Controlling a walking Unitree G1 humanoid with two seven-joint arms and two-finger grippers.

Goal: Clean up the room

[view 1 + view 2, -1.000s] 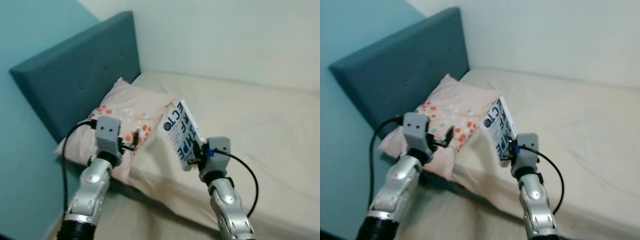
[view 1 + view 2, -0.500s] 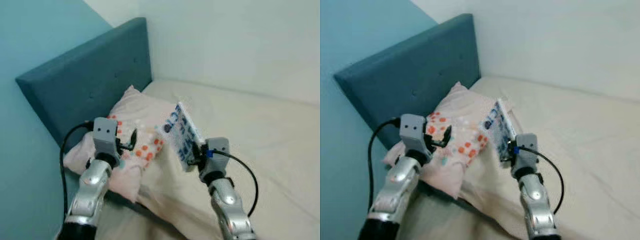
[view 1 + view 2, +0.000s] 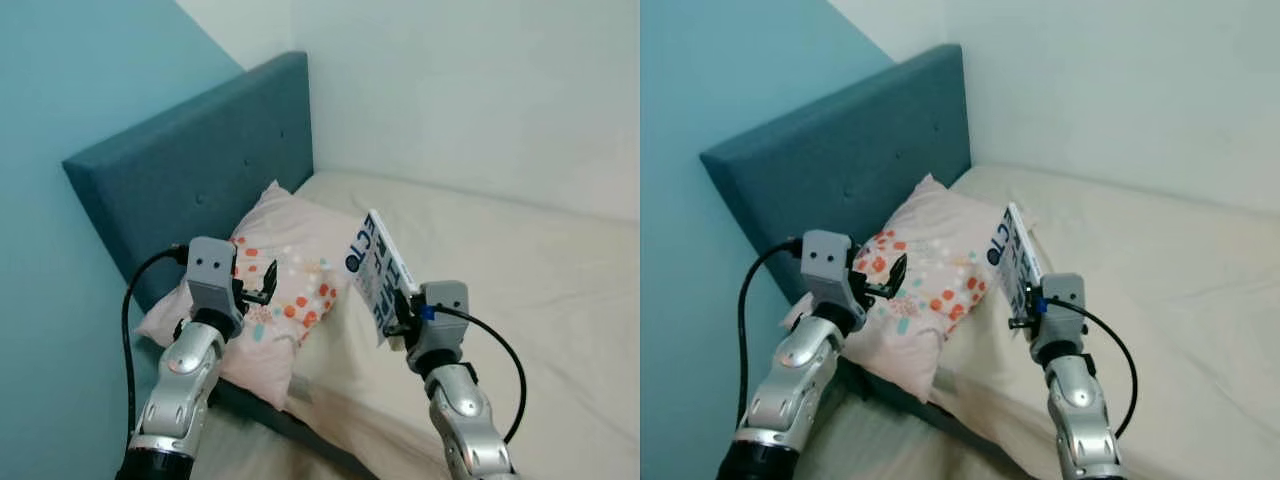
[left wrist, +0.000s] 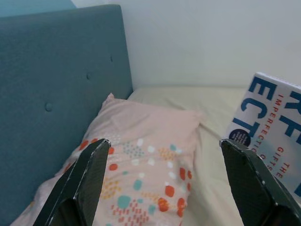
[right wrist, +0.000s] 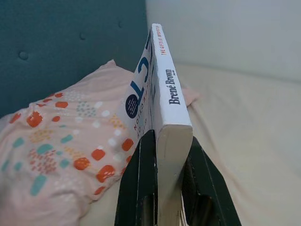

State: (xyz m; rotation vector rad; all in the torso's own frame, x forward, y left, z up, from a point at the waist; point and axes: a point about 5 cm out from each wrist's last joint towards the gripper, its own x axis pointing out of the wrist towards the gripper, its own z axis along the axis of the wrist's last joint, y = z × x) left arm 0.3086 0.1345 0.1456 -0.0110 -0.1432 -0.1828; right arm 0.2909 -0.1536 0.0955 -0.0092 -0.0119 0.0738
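My right pincer point(image 5: 164, 188) grips a book point(image 3: 380, 275) upright above the bed point(image 3: 540, 290). My left pincer point(image 4: 164, 183), released, hovers over the pillow point(image 3: 285, 290) at nine o'clock.

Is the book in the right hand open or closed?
Closed: the right hand pinches the book edge-on, covers together.

headboard point(image 3: 190, 185): teal, tufted, against teal wall point(image 3: 60, 90) | white wall point(image 3: 480, 90): behind bed point(image 3: 520, 290) | sheet: beige, wrinkled
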